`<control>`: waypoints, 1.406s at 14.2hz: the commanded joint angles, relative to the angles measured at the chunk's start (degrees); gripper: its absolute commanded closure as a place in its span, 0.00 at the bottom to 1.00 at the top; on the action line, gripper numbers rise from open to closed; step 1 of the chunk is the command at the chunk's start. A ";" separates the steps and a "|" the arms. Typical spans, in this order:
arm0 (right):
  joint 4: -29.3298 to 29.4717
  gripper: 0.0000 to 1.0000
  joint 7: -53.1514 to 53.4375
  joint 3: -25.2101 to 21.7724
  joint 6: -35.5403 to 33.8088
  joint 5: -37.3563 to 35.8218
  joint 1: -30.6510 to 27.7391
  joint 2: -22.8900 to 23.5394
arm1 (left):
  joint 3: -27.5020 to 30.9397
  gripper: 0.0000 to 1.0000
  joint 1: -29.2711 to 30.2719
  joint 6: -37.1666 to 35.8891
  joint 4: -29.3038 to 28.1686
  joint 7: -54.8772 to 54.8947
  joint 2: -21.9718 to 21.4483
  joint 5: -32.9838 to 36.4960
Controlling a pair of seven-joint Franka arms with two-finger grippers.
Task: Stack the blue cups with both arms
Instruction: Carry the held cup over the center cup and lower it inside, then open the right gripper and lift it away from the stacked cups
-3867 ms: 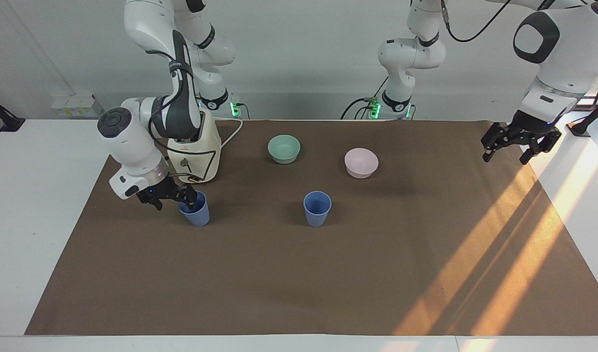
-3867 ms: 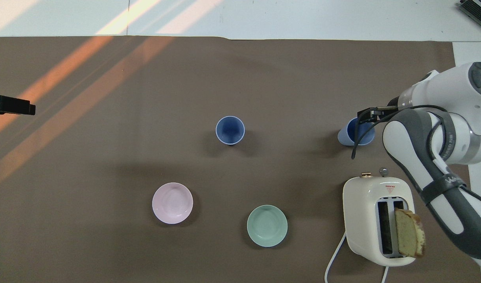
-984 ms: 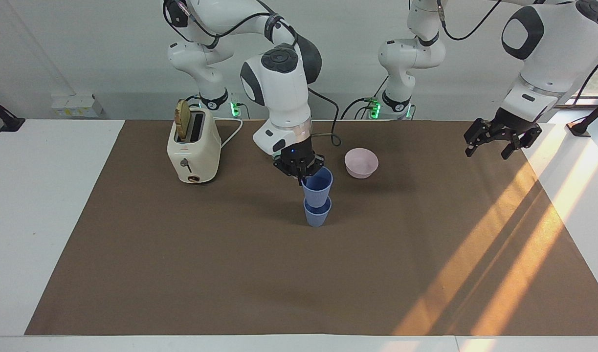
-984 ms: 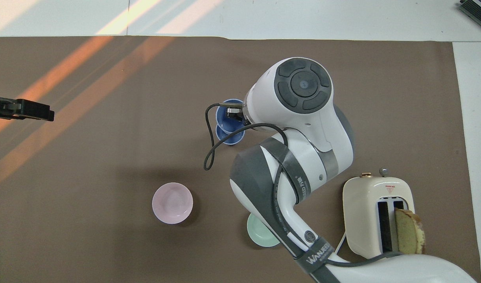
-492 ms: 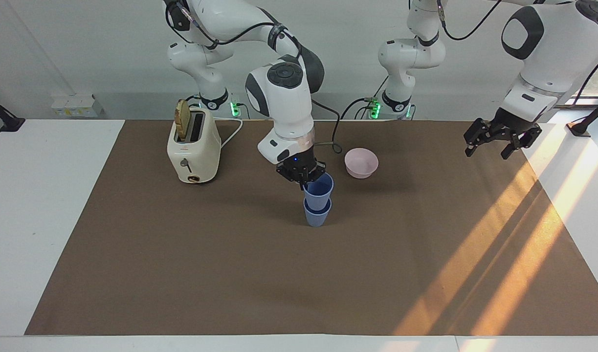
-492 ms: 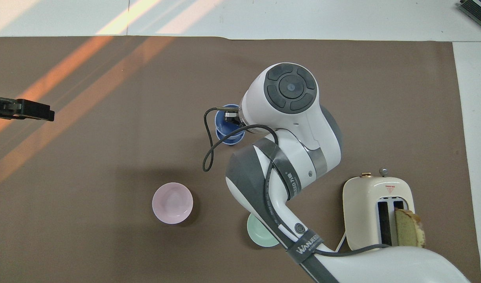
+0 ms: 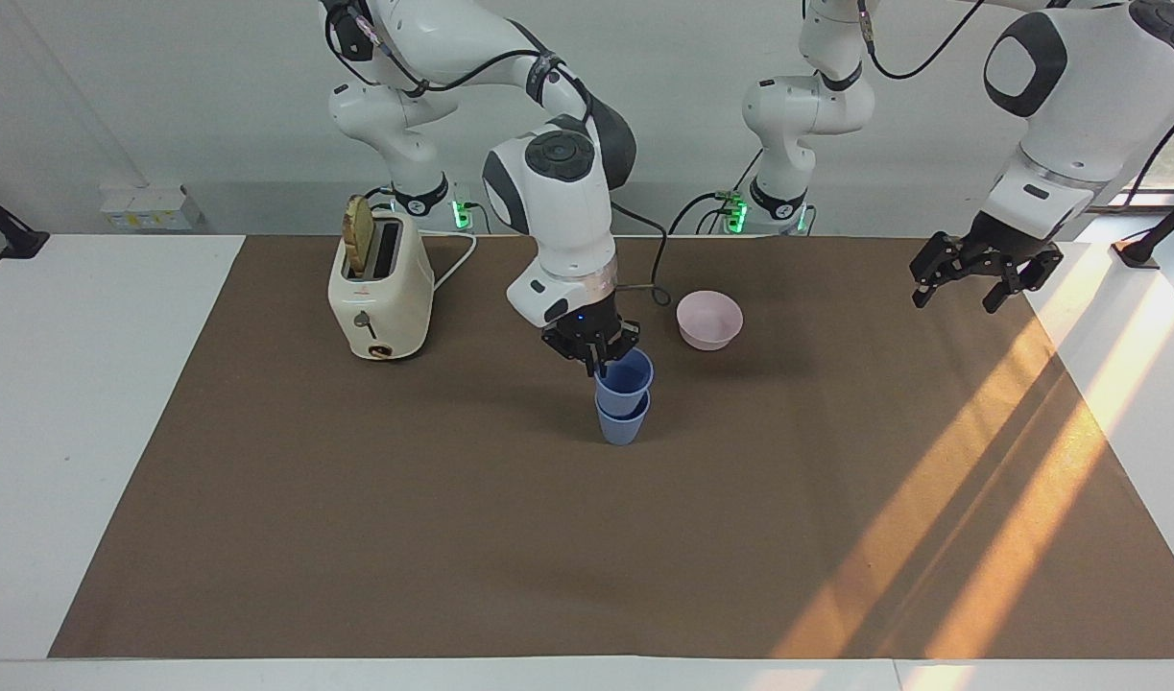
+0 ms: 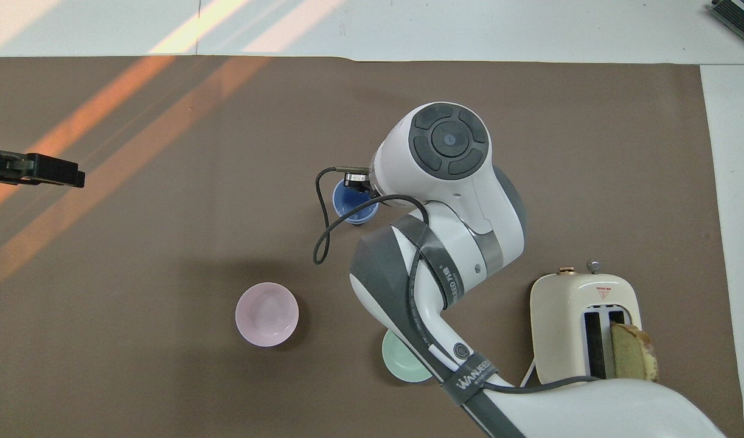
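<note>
While the right claw (image 7: 603,356) lets go of the upper blue cup (image 7: 626,376), the left claw (image 7: 969,279) waits open.

Cups (image 7: 623,398): two, periwinkle blue, plain, darker blue inside (image 8: 352,204). Bowls: one pale pink (image 7: 708,320), one mint green (image 8: 402,365); toaster (image 7: 379,288) cream with a small red mark on top, tan bread slice (image 8: 633,359) in its slot. Mat (image 7: 452,537) plain brown with orange streaks of sunlight, table (image 7: 59,403) white; arms (image 7: 563,211) white with dark grey caps, grippers (image 7: 975,274) black.

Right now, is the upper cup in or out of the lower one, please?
In: the upper cup sits nested in the lower cup, only its top half showing.
</note>
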 commanded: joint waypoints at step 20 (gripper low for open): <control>8.95 0.00 -32.15 -0.83 -28.96 -1.62 -26.63 -13.08 | -0.15 0.00 0.63 -2.98 1.16 3.32 -0.73 0.93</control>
